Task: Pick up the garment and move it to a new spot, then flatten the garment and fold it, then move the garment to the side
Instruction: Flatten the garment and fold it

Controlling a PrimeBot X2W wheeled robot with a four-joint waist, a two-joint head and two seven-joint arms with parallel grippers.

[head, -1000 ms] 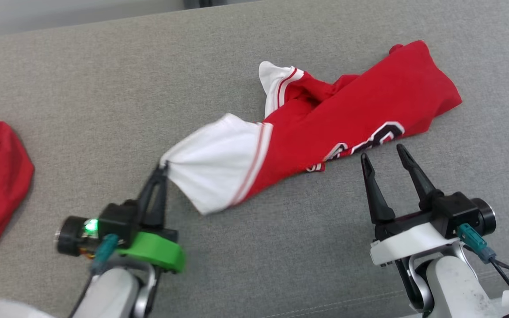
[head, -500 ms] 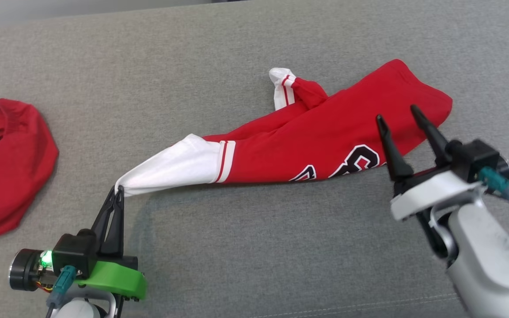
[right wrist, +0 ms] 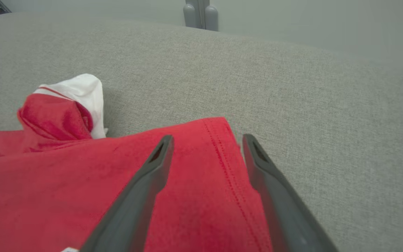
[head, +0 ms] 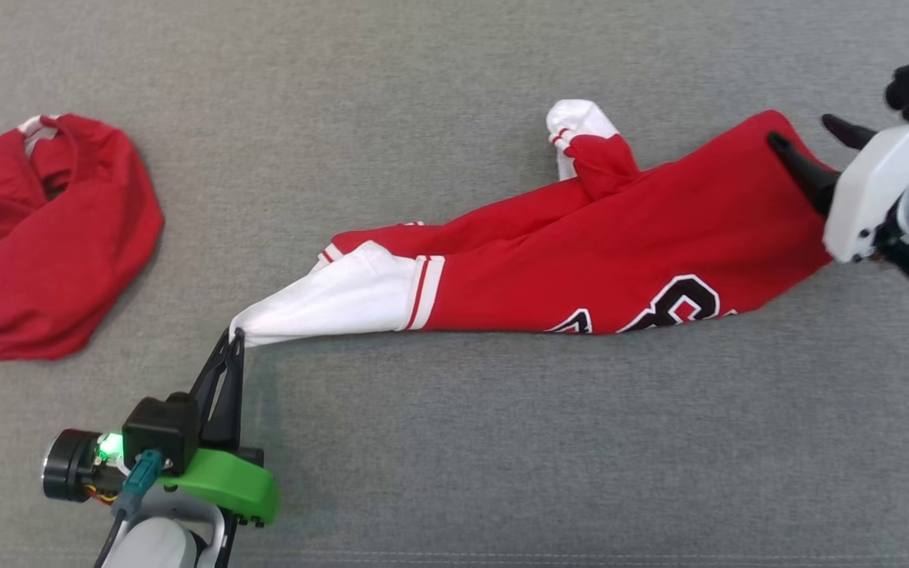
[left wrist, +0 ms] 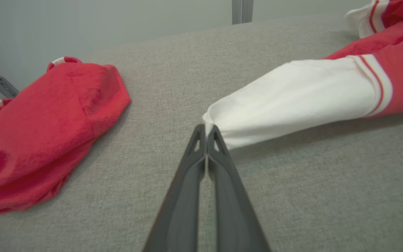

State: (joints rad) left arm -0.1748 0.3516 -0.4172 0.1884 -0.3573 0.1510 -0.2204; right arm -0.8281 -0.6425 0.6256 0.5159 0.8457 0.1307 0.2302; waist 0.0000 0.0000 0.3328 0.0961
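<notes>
**L end effector (head: 235, 335) pinching sleeve tip; R end effector (head: 800, 130) wide open at hem**

Garment (head: 596, 260), red w/ white sleeves, lies stretched out across middle of grey surface (head: 454, 473), running from lower left to upper right in head view. L end effector is fully closed on the very tip of the white sleeve (head: 344, 296); cloth is pulled to a point btwn the fingers, clear in L wrist view (left wrist: 206, 127). R end effector has fingers spread wide over the far hem corner (right wrist: 222, 140), gripping nothing; can't tell if tips touch the cloth. Other sleeve (head: 581, 126) is bunched up at garment's far edge. Black-and-white lettering (head: 675, 304) shows along near edge. Second red garment (head: 44, 237) sits crumpled at far left, well apart.
</notes>
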